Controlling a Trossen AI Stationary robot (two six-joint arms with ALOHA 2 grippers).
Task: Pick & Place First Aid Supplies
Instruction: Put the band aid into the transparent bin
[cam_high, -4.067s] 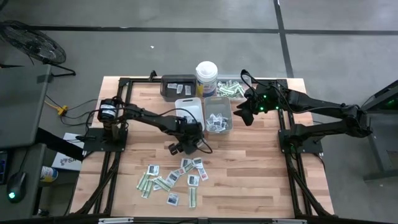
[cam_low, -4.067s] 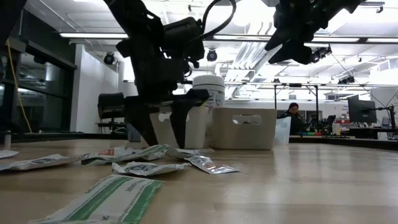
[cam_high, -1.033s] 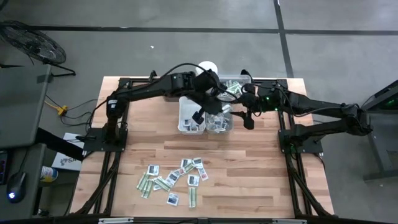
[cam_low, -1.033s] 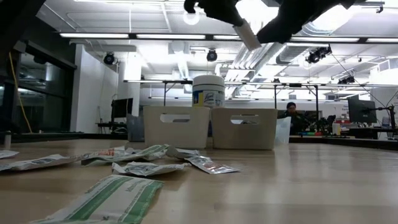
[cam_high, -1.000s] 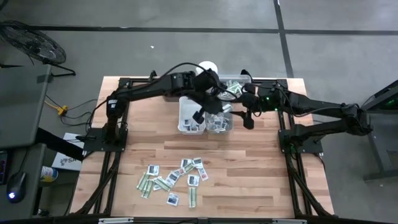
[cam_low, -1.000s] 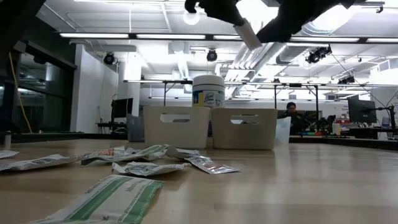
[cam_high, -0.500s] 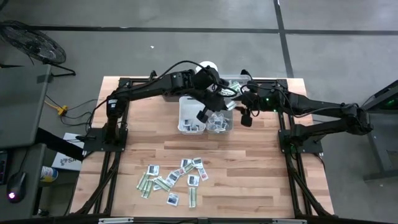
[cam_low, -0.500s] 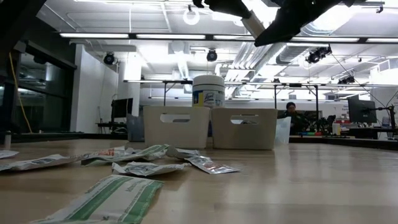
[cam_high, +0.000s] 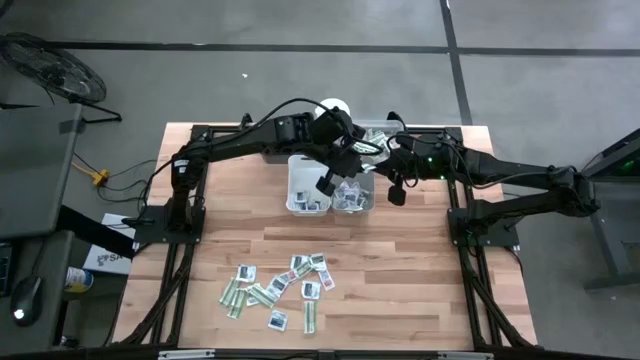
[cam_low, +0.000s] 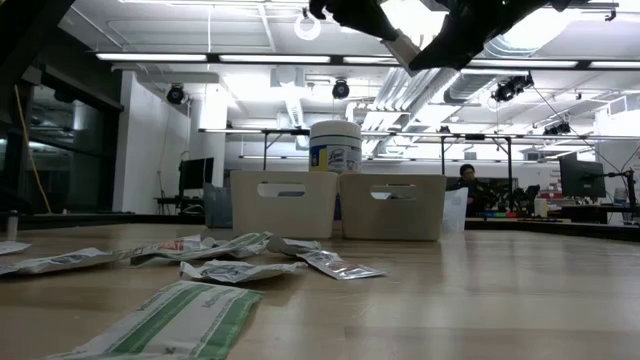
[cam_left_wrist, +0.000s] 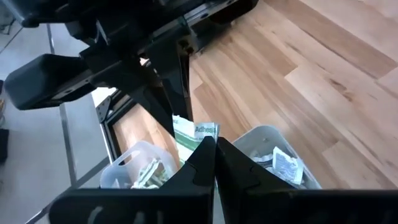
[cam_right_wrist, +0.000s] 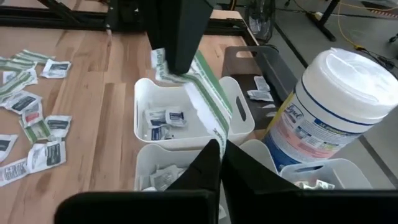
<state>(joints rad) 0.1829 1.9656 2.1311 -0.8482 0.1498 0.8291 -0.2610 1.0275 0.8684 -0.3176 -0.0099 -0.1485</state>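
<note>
While both grippers' jaws pinch one green-and-white strip (cam_right_wrist: 208, 93) above trays, one end stays visible (past the left gripper's fingers).

Grey floor (cam_high: 300, 80) crossed by dark lines — bright ceiling light strips (cam_low: 200, 57) overhead.

I work in what looks like a robotics lab or industrial workshop: my wooden table (cam_high: 400, 260) stands on a bare concrete floor (cam_high: 300, 80) marked with dark lines. Beyond it run strip lights (cam_low: 200, 57), exposed ducts, more benches, monitors (cam_low: 580, 178), and, I think, a seated person (cam_low: 470, 180).
</note>
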